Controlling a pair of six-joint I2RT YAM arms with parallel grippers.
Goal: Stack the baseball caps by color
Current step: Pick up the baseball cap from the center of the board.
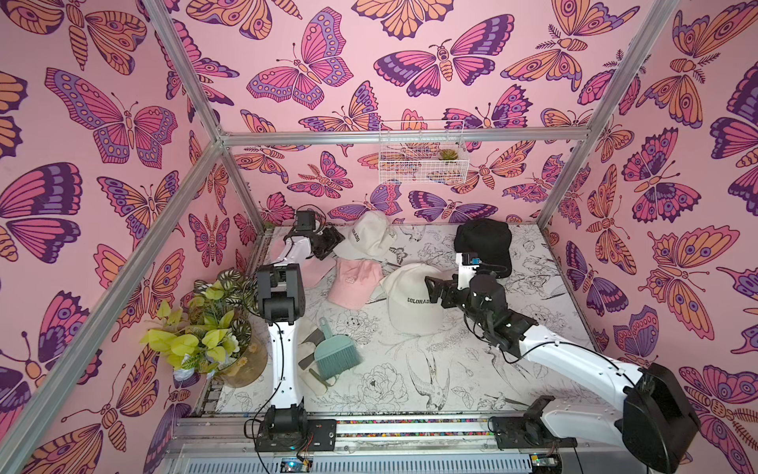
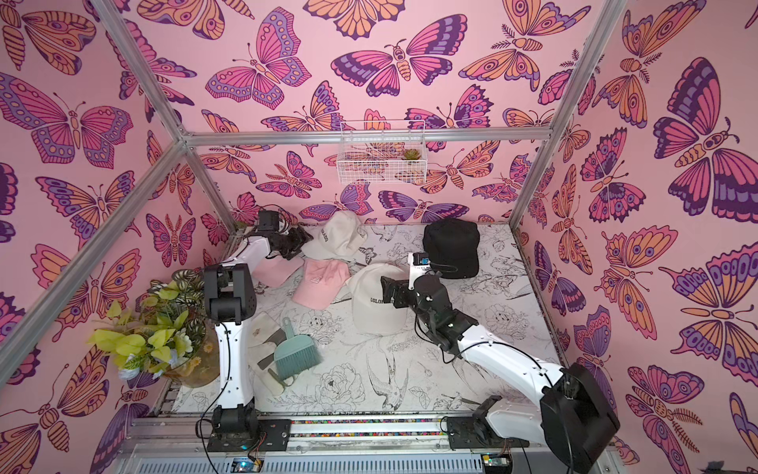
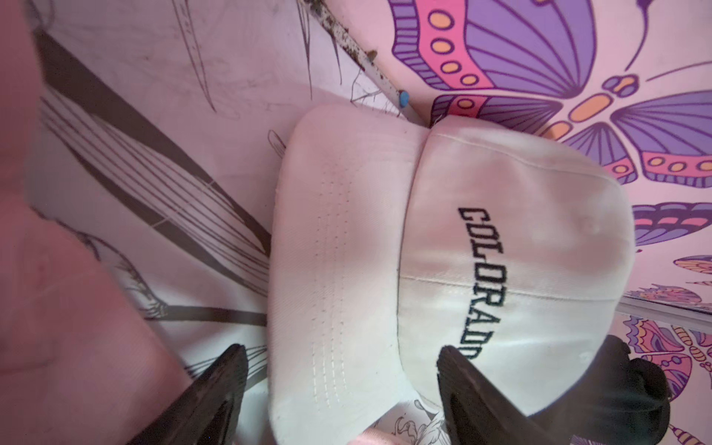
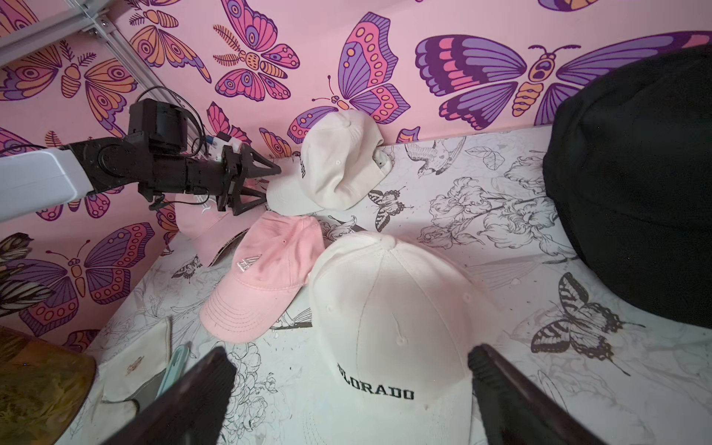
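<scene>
far left, a leafy plant [image 1: 197, 328] in an amber vase stands at the table [image 1: 410, 377] edge, beside the left arm's base. just right of that arm a teal hand brush [image 1: 334, 353] lies on a cream cloth pouch [image 1: 305, 344], near the front.

further back, a pink cap [image 1: 318, 269] lies partly under the left arm, by the left wall. the left gripper [image 1: 334, 244] is low at the back of the table with its jaws apart, one on each side of the brim of the far cream cap [image 1: 367, 238]. the left wrist view shows the brim between the fingers [image 3: 215, 385] (cannot tell if either pad touches fabric). this cap is lettered colorado and its crown leans against the back wall.

in front of it, near mid-table, a second pink cap [image 1: 355, 283] with a white monogram lies crown up, brim toward the front. its crown end is just beside the far cream cap's brim.

to its right is the near cream cap [image 1: 412, 303], also lettered colorado, crown up, its edge touching the monogram cap. the right gripper [image 1: 432, 287] hangs over its front panel, jaws spread wide and holding nothing. cannot tell if it touches the cap.

at back right a black cap [image 1: 484, 242] sits alone, apart from the cream one. a white wire basket [image 1: 422, 156] hangs on the back wall above.
</scene>
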